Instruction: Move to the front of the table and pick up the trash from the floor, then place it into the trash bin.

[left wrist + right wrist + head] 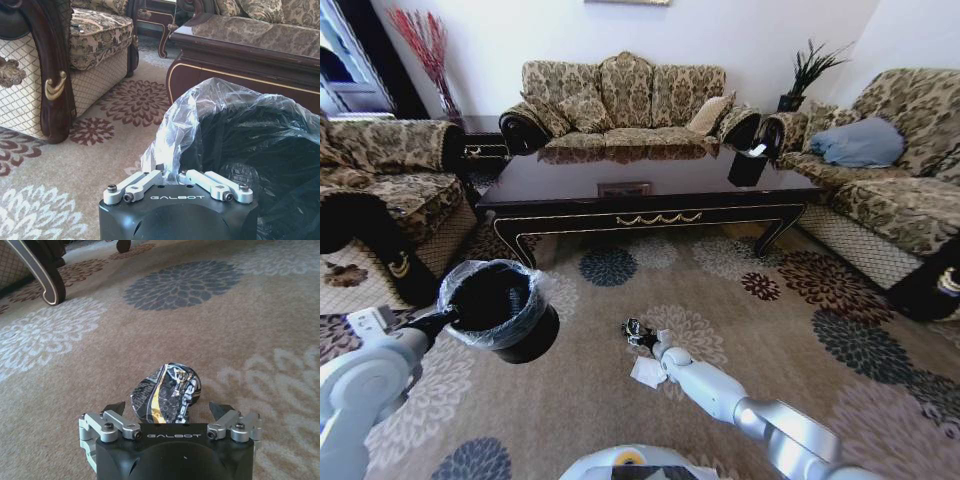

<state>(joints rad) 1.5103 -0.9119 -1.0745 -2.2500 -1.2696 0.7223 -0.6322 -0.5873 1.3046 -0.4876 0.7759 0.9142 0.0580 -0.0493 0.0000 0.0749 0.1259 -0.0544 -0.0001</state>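
The long dark coffee table point(650, 195) stands ahead between the sofas, and the patterned floor point(790, 330) in front of it carries the litter. The left hand point(177, 176) is pressed together on the plastic liner at the rim of the black bin point(505, 310), holding it up off the carpet; thin film could slip or tear, tipping the bin. A crumpled white paper point(648, 371) lies beside the right arm and could be dragged along. The right hand point(171, 410) is low over the carpet, fingers spread either side of the dark wrapper point(167, 391). Closing too high could skid the flat, slick wrapper away; too low could snag the pile.
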